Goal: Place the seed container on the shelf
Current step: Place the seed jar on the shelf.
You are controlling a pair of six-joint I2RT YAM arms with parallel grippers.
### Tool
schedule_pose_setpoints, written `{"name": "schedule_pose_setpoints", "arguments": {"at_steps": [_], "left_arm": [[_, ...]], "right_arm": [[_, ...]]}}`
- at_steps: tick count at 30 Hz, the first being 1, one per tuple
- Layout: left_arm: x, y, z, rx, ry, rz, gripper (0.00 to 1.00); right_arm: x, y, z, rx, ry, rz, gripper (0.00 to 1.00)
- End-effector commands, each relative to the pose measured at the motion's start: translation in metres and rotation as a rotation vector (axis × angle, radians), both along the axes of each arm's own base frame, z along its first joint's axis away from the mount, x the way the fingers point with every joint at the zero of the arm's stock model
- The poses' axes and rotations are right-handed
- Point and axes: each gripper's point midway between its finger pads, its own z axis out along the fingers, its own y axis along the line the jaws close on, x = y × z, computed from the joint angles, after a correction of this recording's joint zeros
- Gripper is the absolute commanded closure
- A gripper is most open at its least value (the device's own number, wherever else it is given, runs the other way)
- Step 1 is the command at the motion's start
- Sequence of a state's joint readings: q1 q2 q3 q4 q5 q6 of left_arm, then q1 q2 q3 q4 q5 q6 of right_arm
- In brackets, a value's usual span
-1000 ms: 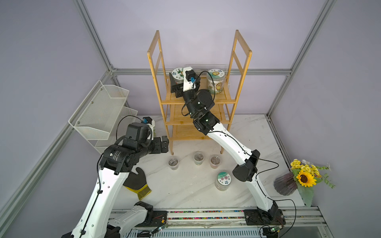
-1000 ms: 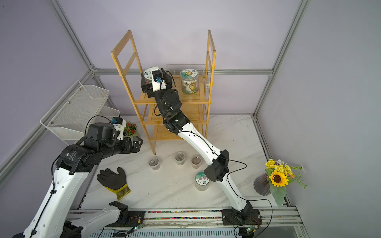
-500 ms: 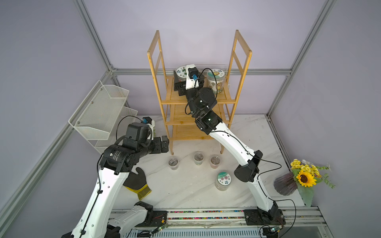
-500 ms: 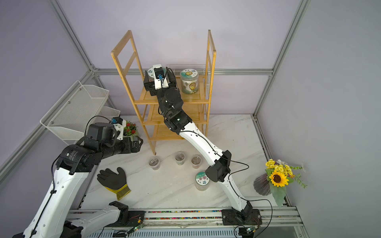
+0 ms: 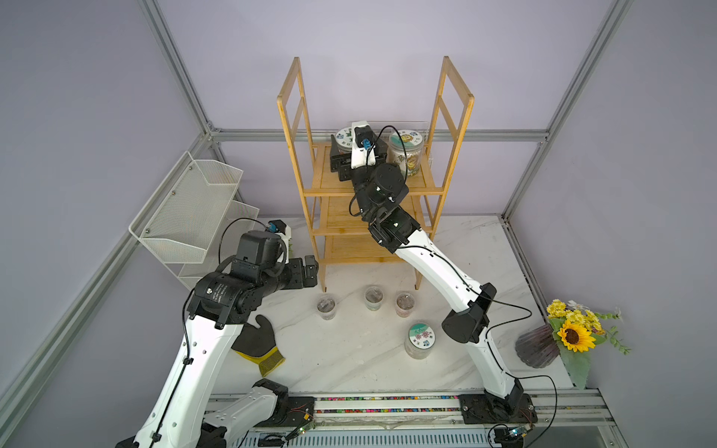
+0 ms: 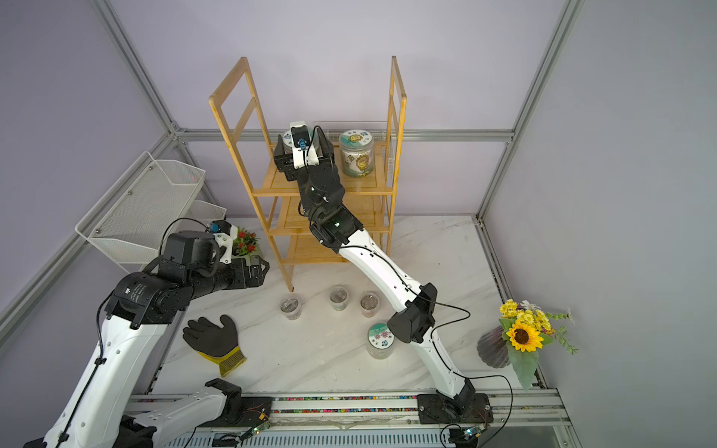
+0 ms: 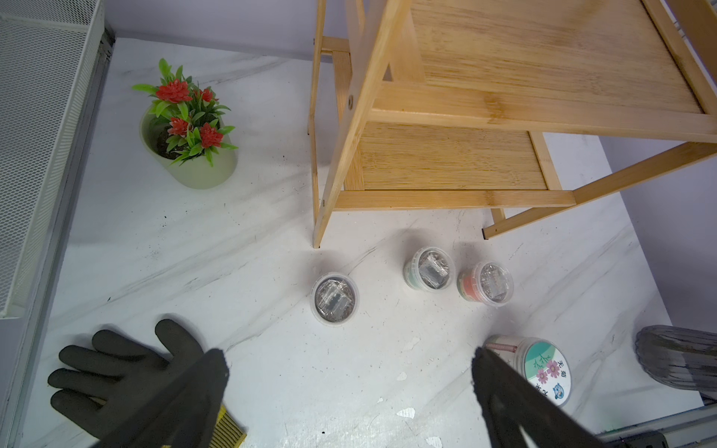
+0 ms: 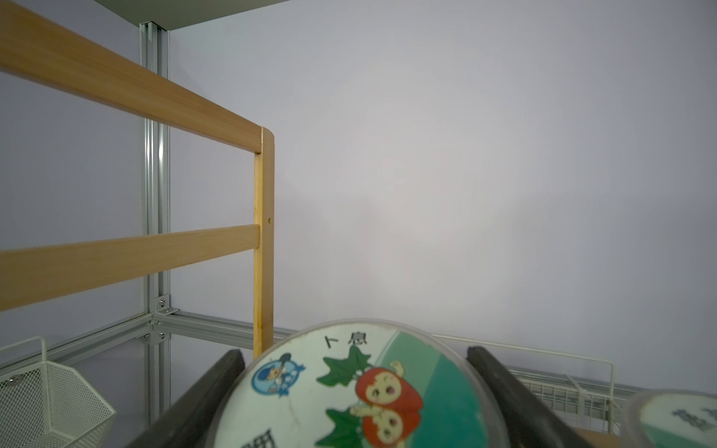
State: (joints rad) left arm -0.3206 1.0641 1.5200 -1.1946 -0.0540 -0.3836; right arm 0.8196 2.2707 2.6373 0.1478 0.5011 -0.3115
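Observation:
The seed container (image 8: 349, 395), a clear jar with a radish-cartoon lid, sits between my right gripper's (image 8: 354, 355) black fingers, which press on both sides of it. In both top views this seed container (image 5: 343, 137) (image 6: 288, 137) is over the left half of the top tier of the bamboo shelf (image 5: 329, 191) (image 6: 361, 190), with the right gripper (image 5: 359, 145) shut on it. Whether its base rests on the tier is hidden. My left gripper (image 7: 349, 364) (image 5: 310, 269) hangs open and empty over the table by the shelf's front left leg.
A second jar (image 5: 405, 153) stands on the top tier just right of the held one. A third jar (image 5: 421, 341), three small cups (image 5: 372, 298), a black glove (image 5: 258, 341) and a sunflower vase (image 5: 570, 337) are on the table. A white wire basket (image 5: 194, 209) hangs left, with a red-flower pot (image 7: 186, 132) below it.
The right gripper has carried the seed container a little to the right along the top tier, toward the other jar. The left arm has not moved.

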Motion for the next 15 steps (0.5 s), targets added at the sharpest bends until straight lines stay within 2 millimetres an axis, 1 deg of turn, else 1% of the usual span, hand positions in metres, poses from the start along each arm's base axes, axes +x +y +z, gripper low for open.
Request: {"name": "schedule_pose_setpoints", "arguments": {"at_steps": [1,8,11,15], "left_arm": [[0.003,0.0,0.015,-0.032,-0.045,0.008,0.0],[0.004,-0.001,0.016,-0.028,-0.046,0.006,0.0],[0.005,0.0,0.014,-0.026,-0.042,0.008,0.0],[0.004,0.0,0.013,-0.025,-0.041,0.006,0.0]], "right_arm": [[-0.012,-0.034,0.032,0.061,-0.027,-0.037,0.68],[-0.008,-0.042,0.031,0.068,-0.012,-0.059,0.68],[-0.005,-0.043,0.026,0.068,0.005,-0.064,0.68],[-0.001,-0.049,0.022,0.078,0.027,-0.087,0.67]]}}
